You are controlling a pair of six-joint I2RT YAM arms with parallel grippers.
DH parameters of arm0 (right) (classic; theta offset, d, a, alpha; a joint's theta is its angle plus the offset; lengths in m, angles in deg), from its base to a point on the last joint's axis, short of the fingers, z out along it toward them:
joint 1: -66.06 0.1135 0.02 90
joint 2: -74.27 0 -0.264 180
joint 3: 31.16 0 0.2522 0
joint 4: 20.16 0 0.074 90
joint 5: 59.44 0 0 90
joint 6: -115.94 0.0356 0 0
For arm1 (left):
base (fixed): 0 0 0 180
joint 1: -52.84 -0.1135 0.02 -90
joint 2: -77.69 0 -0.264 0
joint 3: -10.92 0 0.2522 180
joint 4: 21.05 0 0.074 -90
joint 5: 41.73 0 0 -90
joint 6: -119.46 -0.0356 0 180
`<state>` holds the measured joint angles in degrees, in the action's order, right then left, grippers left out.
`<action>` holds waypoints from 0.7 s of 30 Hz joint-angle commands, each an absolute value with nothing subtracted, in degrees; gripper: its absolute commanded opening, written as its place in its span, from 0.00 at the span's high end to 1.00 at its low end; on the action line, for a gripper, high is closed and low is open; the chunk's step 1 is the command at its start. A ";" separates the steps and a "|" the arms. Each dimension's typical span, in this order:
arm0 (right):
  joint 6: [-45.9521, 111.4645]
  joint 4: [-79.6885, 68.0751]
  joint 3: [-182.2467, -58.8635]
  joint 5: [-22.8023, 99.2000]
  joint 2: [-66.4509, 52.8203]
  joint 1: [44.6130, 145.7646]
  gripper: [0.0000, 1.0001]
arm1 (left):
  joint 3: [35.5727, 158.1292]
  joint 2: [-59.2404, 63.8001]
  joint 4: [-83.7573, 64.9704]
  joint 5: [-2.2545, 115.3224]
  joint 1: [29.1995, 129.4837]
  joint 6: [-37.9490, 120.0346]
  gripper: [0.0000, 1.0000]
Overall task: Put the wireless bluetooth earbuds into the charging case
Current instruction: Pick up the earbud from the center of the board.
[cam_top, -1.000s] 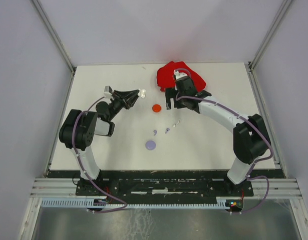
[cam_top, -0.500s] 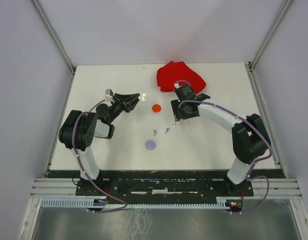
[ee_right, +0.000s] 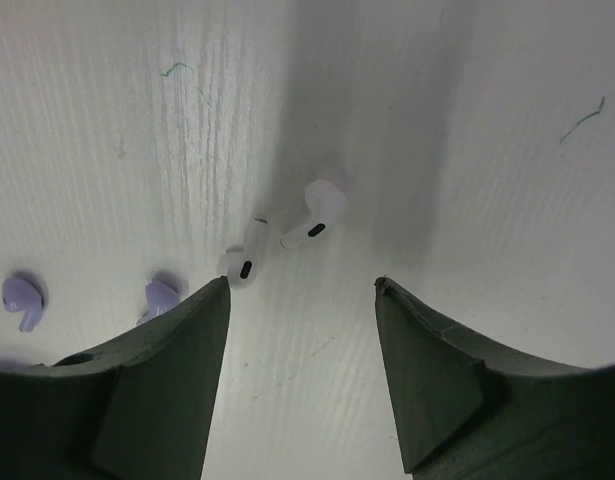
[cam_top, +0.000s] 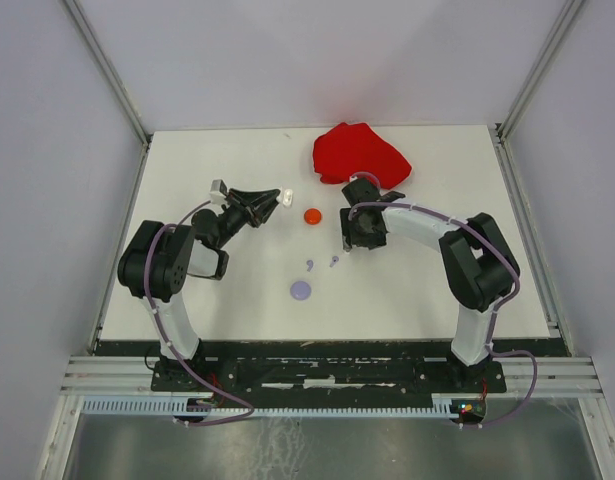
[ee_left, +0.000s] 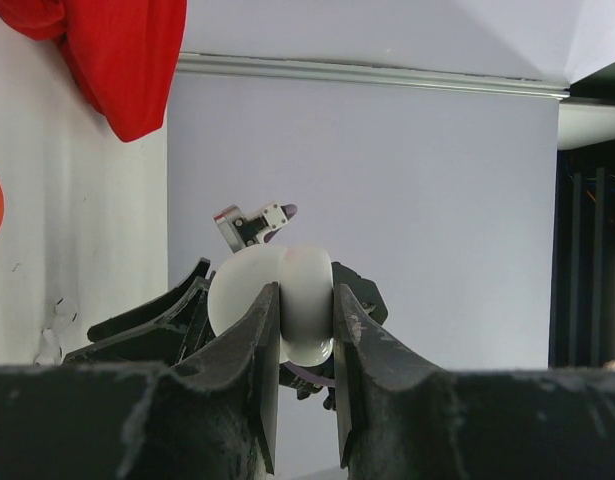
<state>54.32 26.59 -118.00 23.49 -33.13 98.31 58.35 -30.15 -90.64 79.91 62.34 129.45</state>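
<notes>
The left gripper (ee_left: 304, 300) is clamped on a white case (ee_left: 277, 290). The round shell is pinched between both fingers, bulges out past the tips, and is held over the left half of the table (cam_top: 437, 290). The right gripper (ee_right: 301, 285) hangs near the middle of the table with its jaws partly apart and nothing between them. Two white earbuds (ee_right: 312, 215) lie on the surface just beyond its fingertips. They sit close together, and neither finger touches them. A little to the left of that pair lie two lilac earbuds (ee_right: 22, 298), just beside each other. A lilac case (cam_top: 301, 290) sits toward the near edge from them. A red-orange case (cam_top: 312, 216) lies between the two grippers. A red cloth (cam_top: 359, 153) is heaped at the far edge, right of centre.
</notes>
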 commanded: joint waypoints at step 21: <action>59.46 20.32 -122.28 26.14 -37.33 97.85 0.33 | 56.21 -29.12 -98.01 80.97 61.46 130.17 0.97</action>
<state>58.98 22.42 -119.79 26.24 -36.93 98.25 56.63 -30.15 -92.94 80.02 61.90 129.47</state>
